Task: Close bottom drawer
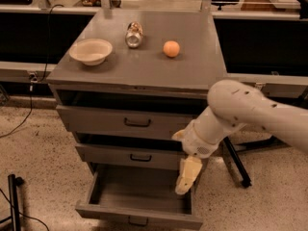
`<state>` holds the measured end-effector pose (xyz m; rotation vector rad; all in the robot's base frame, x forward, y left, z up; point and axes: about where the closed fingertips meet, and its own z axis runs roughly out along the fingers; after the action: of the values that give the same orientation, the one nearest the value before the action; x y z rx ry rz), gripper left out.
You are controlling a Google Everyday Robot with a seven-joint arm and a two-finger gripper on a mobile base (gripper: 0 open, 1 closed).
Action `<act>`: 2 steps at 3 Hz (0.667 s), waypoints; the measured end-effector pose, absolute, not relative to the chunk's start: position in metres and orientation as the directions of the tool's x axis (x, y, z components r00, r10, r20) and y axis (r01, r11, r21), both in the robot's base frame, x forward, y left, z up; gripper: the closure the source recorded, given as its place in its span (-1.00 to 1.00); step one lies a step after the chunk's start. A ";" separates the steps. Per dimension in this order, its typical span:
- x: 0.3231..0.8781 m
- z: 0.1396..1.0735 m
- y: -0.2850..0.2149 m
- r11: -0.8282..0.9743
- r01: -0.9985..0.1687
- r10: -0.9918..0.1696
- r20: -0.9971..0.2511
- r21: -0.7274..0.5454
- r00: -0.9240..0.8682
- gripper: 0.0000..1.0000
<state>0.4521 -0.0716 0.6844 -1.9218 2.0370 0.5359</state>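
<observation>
The grey cabinet has three drawers. The bottom drawer [139, 211] is pulled far out and shows an empty inside; its short front panel with a small dark handle [138, 221] is at the lower edge of the view. My gripper [186, 177] hangs down from the white arm [250, 114] over the drawer's right rear corner, just in front of the middle drawer [134, 156]. It holds nothing that I can see.
The top drawer [130, 122] and the middle drawer stand slightly ajar. On the cabinet top [144, 66] are a white bowl [90, 50], a can lying on its side [134, 34] and an orange [171, 48]. A dark stand leg [237, 162] is at the right.
</observation>
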 end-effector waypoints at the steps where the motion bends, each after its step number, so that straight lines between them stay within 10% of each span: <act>1: 0.449 0.673 -0.053 0.033 -0.999 -0.883 -0.468 0.043 -0.049 -1.00; 2: 0.455 0.667 -0.041 0.001 -0.999 -0.882 -0.471 0.049 -0.024 -1.00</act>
<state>0.4547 -0.0406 0.6670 -1.9515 1.9771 0.5407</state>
